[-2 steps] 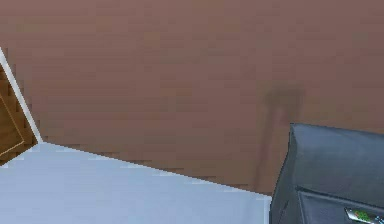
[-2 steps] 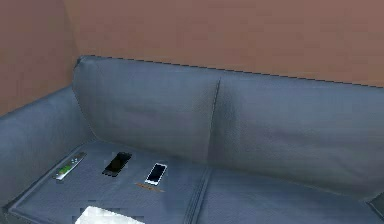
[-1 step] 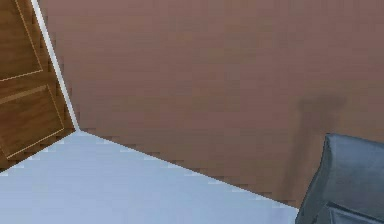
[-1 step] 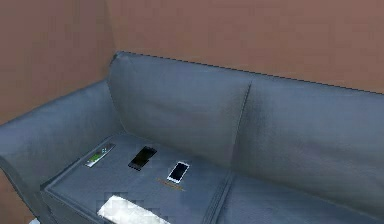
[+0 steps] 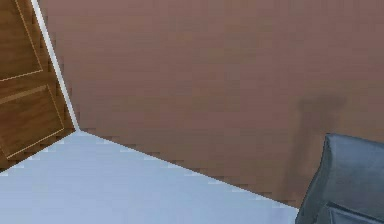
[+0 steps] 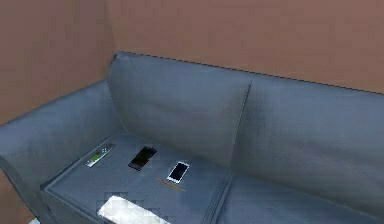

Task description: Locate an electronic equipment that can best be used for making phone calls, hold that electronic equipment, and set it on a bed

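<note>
Sofa (image 6: 300, 130): blue-grey, smooth leather-like skin, soft rounded arm, two back cushions with a seam between them. Its arm end also shows at the forward view's lower right (image 5: 352, 182).

Three small flat things lie in a loose row on the left seat cushion (image 6: 150, 180), apart from each other:
- slim grey bar (image 6: 98, 155), remote-shaped, nearest the sofa arm
- black phone (image 6: 143, 157), a flat rounded rectangle, dark all over, glossy, in the middle
- white phone (image 6: 178, 172), same slab shape, pale frame around a dark screen, closest to the seam between the seat cushions

Both phones lie flat and at a slight angle, well back from the cushion's front edge.

Walls (image 5: 200, 80): matte red-brown, plain. Floor (image 5: 100, 185): smooth pale grey-blue. Door (image 5: 22, 90) at the forward view's left: brown wood with recessed panels, set in a white frame (image 5: 55, 60).

Gripper state: cannot tell.
</note>
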Controlling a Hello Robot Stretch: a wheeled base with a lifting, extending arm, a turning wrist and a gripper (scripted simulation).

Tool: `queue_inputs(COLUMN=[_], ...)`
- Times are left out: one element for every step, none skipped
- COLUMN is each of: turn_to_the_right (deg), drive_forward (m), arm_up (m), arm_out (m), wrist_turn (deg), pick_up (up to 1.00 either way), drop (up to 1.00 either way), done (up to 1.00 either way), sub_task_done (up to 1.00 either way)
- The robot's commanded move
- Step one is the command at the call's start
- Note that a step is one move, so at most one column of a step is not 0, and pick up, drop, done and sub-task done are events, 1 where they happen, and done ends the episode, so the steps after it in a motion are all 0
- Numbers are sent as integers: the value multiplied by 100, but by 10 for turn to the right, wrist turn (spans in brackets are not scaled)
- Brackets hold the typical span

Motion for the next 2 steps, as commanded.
queue_inputs(turn_to_the_right=[0,0], drive_forward=[0,0], arm_up=[12,0], arm_out=[0,42], wrist_turn=[0,0], pick_up=[0,0], drop=[0,0], done=[0,0], sub_task_done=[0,0])
